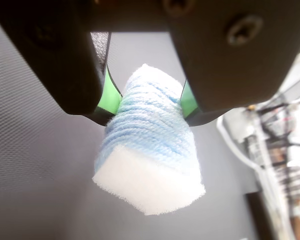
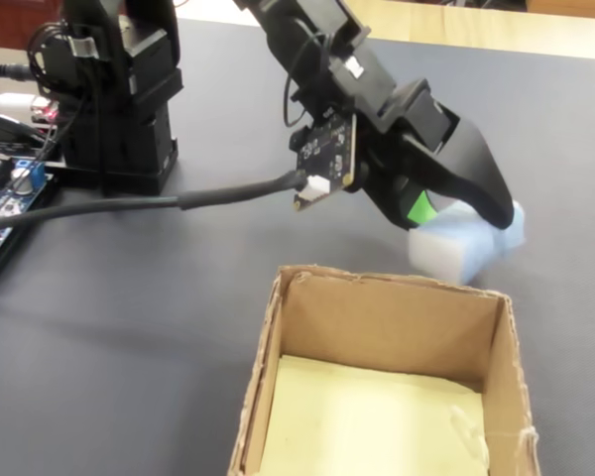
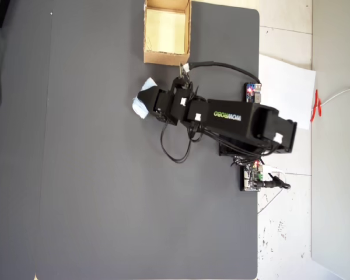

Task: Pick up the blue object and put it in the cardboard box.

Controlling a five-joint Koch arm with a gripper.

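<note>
The blue object (image 1: 150,150) is a pale blue fuzzy pad with a white foam underside. My gripper (image 1: 151,102) is shut on it, green pads pressing both its sides in the wrist view. In the fixed view the blue object (image 2: 466,243) hangs from the gripper (image 2: 438,213) just behind the far wall of the cardboard box (image 2: 387,327), above the dark mat. From overhead, the blue object (image 3: 142,103) sticks out left of the gripper (image 3: 151,104), below and slightly left of the cardboard box (image 3: 166,57). The box's yellow floor is bare.
The arm's base (image 2: 119,99) and a circuit board (image 2: 5,198) stand at the left in the fixed view, with a black cable (image 2: 178,201) trailing across the mat. A white paper sheet (image 3: 286,87) lies off the mat's right edge overhead.
</note>
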